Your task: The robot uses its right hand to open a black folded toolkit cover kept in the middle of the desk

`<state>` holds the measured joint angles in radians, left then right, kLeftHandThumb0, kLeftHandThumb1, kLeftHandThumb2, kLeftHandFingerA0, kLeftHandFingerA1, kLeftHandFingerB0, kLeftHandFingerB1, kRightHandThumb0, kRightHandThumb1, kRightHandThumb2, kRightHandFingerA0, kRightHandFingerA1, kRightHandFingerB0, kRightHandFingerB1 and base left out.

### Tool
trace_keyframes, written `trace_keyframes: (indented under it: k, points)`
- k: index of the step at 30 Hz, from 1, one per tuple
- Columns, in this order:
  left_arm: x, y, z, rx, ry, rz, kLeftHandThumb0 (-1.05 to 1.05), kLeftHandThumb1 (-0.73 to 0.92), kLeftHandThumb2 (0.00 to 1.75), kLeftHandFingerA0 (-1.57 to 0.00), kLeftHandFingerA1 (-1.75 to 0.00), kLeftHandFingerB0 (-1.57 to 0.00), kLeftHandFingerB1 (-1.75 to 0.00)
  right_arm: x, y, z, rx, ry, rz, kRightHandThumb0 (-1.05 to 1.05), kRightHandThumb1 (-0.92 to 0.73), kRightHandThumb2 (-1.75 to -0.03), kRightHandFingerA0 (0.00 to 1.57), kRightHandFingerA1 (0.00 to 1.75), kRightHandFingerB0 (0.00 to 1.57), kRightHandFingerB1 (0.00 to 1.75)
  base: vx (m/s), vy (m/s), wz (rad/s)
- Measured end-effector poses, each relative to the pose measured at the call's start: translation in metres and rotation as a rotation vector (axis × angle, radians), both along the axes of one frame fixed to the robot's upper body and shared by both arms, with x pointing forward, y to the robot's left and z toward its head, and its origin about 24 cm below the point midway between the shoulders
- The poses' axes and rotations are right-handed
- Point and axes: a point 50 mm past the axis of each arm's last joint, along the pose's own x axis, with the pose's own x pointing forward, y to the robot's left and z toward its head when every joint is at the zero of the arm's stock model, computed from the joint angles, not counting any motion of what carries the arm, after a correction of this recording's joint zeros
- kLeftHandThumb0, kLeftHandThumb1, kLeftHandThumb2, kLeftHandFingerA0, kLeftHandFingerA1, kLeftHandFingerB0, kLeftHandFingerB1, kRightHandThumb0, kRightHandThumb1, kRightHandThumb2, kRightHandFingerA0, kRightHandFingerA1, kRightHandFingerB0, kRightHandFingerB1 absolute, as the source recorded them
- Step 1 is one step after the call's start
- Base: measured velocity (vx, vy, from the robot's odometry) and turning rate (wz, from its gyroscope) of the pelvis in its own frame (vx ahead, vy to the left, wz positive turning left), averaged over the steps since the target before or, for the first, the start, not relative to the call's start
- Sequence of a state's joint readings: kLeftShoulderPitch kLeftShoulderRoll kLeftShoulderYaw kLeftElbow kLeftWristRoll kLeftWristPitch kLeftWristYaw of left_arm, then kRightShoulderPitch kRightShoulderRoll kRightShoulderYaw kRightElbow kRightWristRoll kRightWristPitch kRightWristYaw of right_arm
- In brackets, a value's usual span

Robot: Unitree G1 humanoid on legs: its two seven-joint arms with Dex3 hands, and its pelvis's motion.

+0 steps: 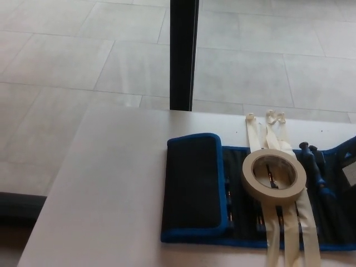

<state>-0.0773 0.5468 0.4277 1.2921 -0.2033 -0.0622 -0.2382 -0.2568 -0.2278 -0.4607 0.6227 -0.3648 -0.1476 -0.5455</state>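
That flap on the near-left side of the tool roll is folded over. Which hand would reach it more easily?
Probably the left, though neither hand shows in the picture. The folded flap lies at the left end of the toolkit, with bare desk beside it; the tape roll and tape strips clutter the right.

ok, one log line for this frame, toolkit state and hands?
toolkit cover: left flap folded, right side opened flat | tape roll: on toolkit middle | tools: exposed | desk | hands: not in view
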Motion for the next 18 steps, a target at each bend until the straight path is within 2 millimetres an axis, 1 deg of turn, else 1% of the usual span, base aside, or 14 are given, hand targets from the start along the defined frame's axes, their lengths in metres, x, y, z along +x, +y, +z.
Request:
trace_keyframes:
  k: [1,4,5,6,7,8,9,12,13,14,15,16,17,18]
  points:
    - [0.0,0.0,0.0,0.0,0.0,0.0,-0.97,0.92,0.68,-0.27,-0.54,-0.3,-0.38,-0.001,-0.003,0.001,0.016,-0.01,-0.02,-0.54,-0.92,-0.86,0.0,0.0,0.0,0.0,0.0,0.0,0.0]
    - [0.0,0.0,0.0,0.0,0.001,0.0,-0.97,0.92,0.68,-0.26,-0.54,-0.28,-0.38,-0.007,-0.014,0.003,0.07,-0.04,-0.092,-0.54,-0.92,-0.89,0.0,0.0,0.0,0.0,0.0,0.0,0.0]
    - [-0.001,0.0,0.0,0.0,0.002,0.0,-0.98,0.92,0.7,-0.28,-0.55,-0.27,-0.38,-0.011,-0.019,0.002,0.096,-0.05,-0.124,-0.54,-0.92,-0.83,0.0,0.0,0.0,0.0,0.0,0.0,0.0]
    - [-0.001,0.0,0.0,0.0,0.003,0.0,-0.94,0.75,1.2,-0.26,-0.61,-0.18,-0.47,-0.013,-0.023,0.002,0.117,-0.058,-0.15,-0.54,-0.92,-0.8,0.0,0.2,0.0,0.0,0.0,0.0,0.0]
    - [-0.001,0.0,0.0,0.0,0.005,-0.001,-0.94,0.75,1.19,-0.25,-0.6,-0.19,-0.47,-0.017,-0.028,0.002,0.145,-0.066,-0.183,-0.53,-0.92,-0.71,0.0,0.1,0.0,0.0,0.0,0.0,0.0]
    - [-0.001,0.0,0.0,0.0,0.005,-0.001,-0.96,0.92,0.68,-0.24,-0.54,-0.28,-0.38,-0.02,-0.031,0.001,0.163,-0.069,-0.205,-0.56,-0.92,-0.73,0.0,0.0,0.0,0.0,0.0,0.0,0.0]
    - [-0.001,0.0,-0.001,0.0,0.006,-0.001,-0.98,0.9,0.68,-0.23,-0.53,-0.3,-0.37,-0.023,-0.034,0.0,0.181,-0.072,-0.228,-0.6,-0.92,-0.73,0.0,0.0,0.0,0.0,0.0,0.0,0.0]
    - [-0.002,0.0,-0.001,0.0,0.006,-0.001,-0.99,0.91,0.68,-0.22,-0.53,-0.29,-0.37,-0.035,-0.047,-0.002,0.259,-0.091,-0.311,-0.58,-0.92,-0.75,0.0,0.0,0.0,0.0,0.0,0.0,0.0]
    - [-0.002,0.0,-0.001,0.0,0.006,-0.001,-0.91,0.7,1.15,-0.2,-0.58,-0.22,-0.49,-0.038,-0.05,-0.002,0.278,-0.096,-0.331,-0.55,-0.92,-0.73,0.0,0.0,0.0,0.02,0.0,0.0,0.0]
    - [-0.002,0.0,-0.001,0.0,0.006,-0.001,-0.9,0.7,1.15,-0.21,-0.59,-0.17,-0.47,-0.042,-0.054,-0.003,0.303,-0.105,-0.357,-0.56,-0.86,-0.86,0.0,0.0,0.0,0.03,0.0,0.0,0.0]
    - [-0.001,0.0,-0.001,0.0,0.006,-0.002,-0.94,0.73,1.18,-0.26,-0.61,-0.18,-0.47,-0.044,-0.057,-0.002,0.319,-0.11,-0.372,-0.48,-0.73,-0.93,0.0,0.18,0.0,0.09,0.0,0.0,0.0]
    - [-0.001,0.0,-0.001,0.0,0.006,-0.002,-0.95,0.91,0.68,-0.25,-0.54,-0.27,-0.38,-0.048,-0.061,-0.001,0.342,-0.124,-0.395,-0.42,-0.7,-0.93,0.0,0.54,0.0,0.14,0.0,0.0,0.0]
    - [-0.001,0.0,-0.001,0.0,0.006,-0.001,-1.02,0.7,0.9,-0.21,-0.57,-0.25,-0.44,-0.05,-0.064,0.0,0.359,-0.137,-0.411,-0.38,-0.68,-0.75,0.06,0.96,0.12,0.53,0.0,0.0,0.0]
    - [-0.001,0.0,-0.001,0.0,0.006,-0.001,-0.92,0.68,1.14,-0.21,-0.58,-0.18,-0.47,-0.053,-0.071,0.004,0.38,-0.159,-0.435,-0.38,-0.7,-0.74,0.06,0.92,0.11,0.53,0.0,0.0,0.0]
